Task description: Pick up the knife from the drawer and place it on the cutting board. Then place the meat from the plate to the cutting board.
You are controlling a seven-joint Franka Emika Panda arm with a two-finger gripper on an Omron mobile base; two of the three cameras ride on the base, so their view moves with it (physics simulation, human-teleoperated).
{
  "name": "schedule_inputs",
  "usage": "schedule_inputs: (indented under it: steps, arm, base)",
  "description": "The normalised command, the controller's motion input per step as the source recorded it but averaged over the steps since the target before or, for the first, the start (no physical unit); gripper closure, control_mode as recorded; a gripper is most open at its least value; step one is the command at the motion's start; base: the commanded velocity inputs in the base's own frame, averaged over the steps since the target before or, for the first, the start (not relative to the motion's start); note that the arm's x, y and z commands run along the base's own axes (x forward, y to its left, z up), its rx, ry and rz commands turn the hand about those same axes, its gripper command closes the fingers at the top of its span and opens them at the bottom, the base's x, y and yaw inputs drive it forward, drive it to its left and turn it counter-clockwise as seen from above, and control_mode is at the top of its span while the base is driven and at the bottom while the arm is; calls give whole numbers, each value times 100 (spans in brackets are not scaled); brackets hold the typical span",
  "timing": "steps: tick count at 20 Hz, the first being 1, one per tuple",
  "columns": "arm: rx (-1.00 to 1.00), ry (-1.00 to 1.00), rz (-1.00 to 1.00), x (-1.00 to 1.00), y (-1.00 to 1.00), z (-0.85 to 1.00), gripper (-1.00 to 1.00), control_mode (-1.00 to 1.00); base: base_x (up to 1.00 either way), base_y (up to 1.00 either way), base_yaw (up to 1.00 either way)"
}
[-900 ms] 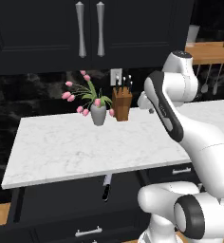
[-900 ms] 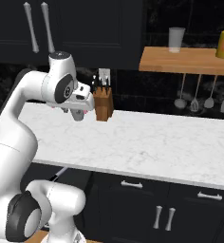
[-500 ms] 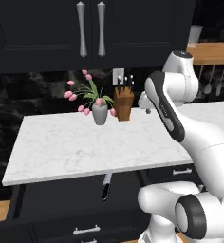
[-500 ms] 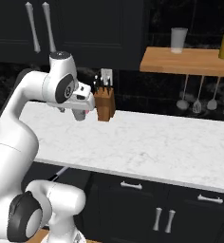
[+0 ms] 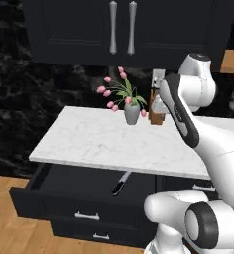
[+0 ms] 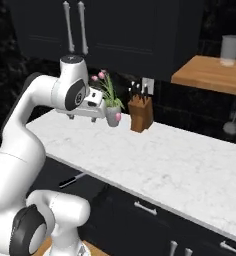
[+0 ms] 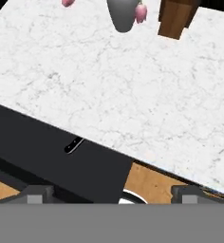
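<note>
The black drawer (image 5: 64,201) stands pulled out below the marble counter's front edge. In it lies the knife (image 5: 120,182), black handle toward the front and blade reaching back under the counter. The right base view has the knife (image 6: 72,180) beside my arm. In the hand view just its black handle (image 7: 74,144) pokes out from under the counter edge, inside the drawer (image 7: 42,147). My gripper (image 7: 111,193) hangs high over the counter's front edge, open, fingertips (image 7: 38,192) far apart and nothing between them. The right base view puts the gripper (image 6: 96,116) near the vase.
A grey vase of pink tulips (image 5: 132,111) and a brown knife block (image 5: 156,113) stand at the back of the white marble counter (image 5: 104,144). A wooden shelf with a glass (image 6: 231,49) hangs to the right. Dark cabinets are above and below; wooden floor (image 7: 152,182) lies underneath.
The whole scene has slid to the right in both base views, so the base has turned to the left. The gripper has opened wide.
</note>
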Motion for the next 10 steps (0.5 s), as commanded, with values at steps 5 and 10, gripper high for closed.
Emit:
schedule_inputs:
  steps: [5, 10]
  arm:
    - [0, 0, 0, 0, 0, 0, -100, 100]
    - [0, 0, 0, 0, 0, 0, -100, 100]
  base:
    - [15, -33, 70]
    - [-5, -41, 73]
